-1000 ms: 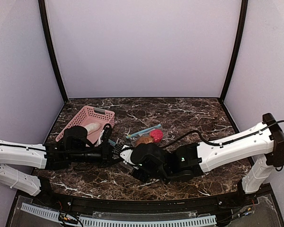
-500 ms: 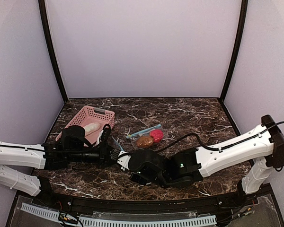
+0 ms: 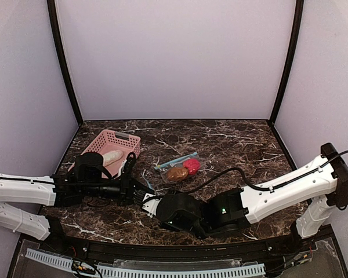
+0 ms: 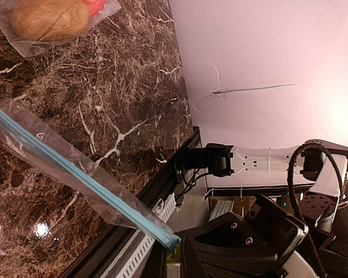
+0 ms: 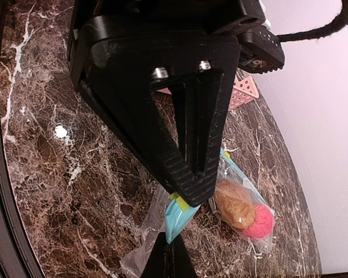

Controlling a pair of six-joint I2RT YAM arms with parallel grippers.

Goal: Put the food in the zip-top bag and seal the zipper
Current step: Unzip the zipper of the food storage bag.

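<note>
The food is split between 2 places. The bun (image 3: 176,173) and the red ball (image 3: 192,166) lie touching each other inside a clear zip-top bag (image 3: 175,160) on the worktop (image 3: 238,145). The whitish piece (image 3: 111,156) lies in the pink basket (image 3: 98,145), well apart from the bag, so I judge the filling unfinished.

The 2 claws meet on the near side of the bag. The left claw (image 3: 138,190) and the right claw (image 3: 149,198) are each pinched almost flat, fingertips together, on the end of a zipper strip (image 5: 177,220). This is a teal track with a yellow-green tab and clear film hanging off it. In the left wrist view the strip runs taut and raised above the marble. Whether it is the mouth of the bag holding the bun or belongs to another bag, I cannot tell.

The food pieces look small, light and toy-like. The 2 round ones would probably roll if nudged, so a grip across the widest part suits them. The oblong piece is best taken across its short width at mid-length. The film is thin, limp and likely slippery, and it will crumple rather than push. The zipper track is the only stiff part, so that is where to hold. With 1 claw anchoring the tab end, the other can pinch along the track to press it shut.
</note>
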